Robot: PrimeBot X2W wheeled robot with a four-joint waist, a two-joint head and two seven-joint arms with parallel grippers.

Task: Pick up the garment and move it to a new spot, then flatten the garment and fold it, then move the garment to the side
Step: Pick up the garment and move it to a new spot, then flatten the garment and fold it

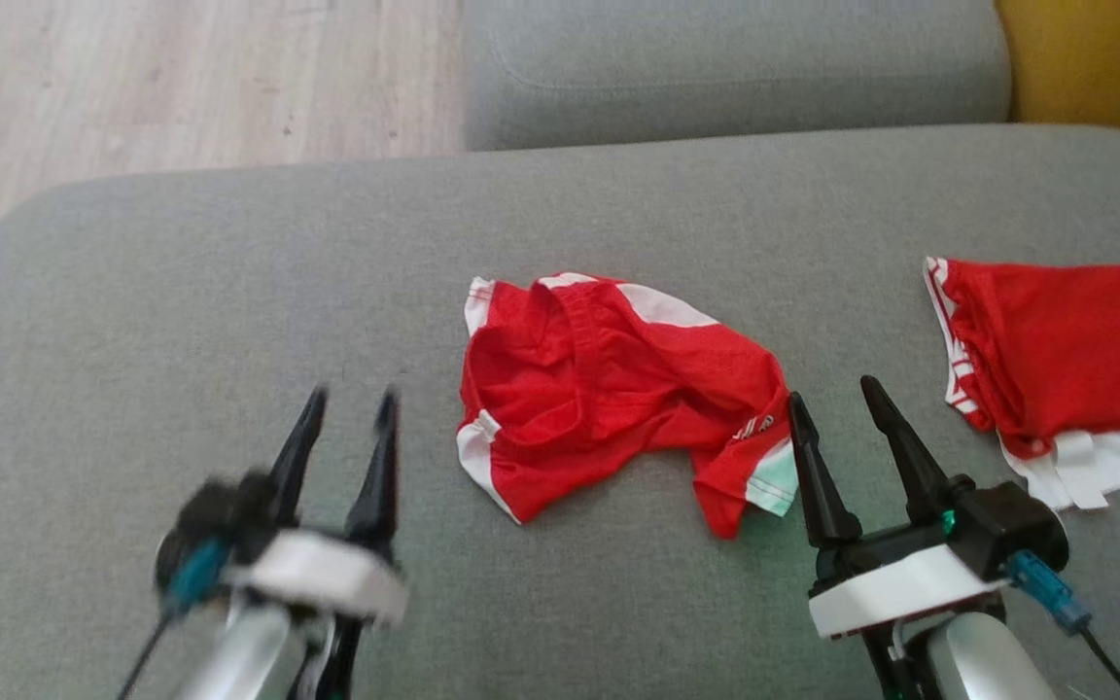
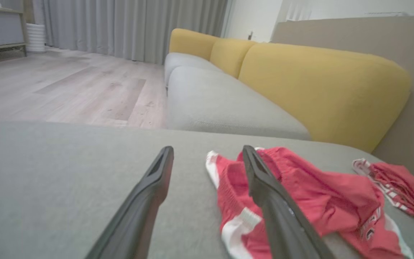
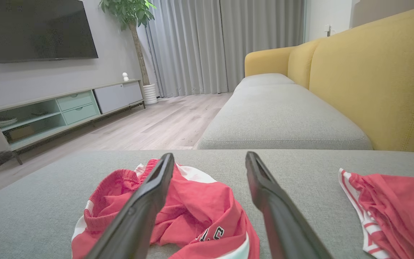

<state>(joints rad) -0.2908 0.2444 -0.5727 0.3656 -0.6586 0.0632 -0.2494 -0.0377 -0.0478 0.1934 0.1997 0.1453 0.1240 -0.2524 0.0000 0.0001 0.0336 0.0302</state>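
A crumpled pair of red shorts with white side panels lies in the middle of the grey sofa cushion; it also shows in the left wrist view as red shorts and in the right wrist view as red shorts. My left gripper hovers open over bare cushion, left of the shorts. My right gripper is open just right of the shorts' lower right hem, holding nothing.
A second red and white garment lies at the cushion's right edge. A further grey seat cushion and yellow backrest sit behind. Wood floor lies beyond the cushion's far left edge.
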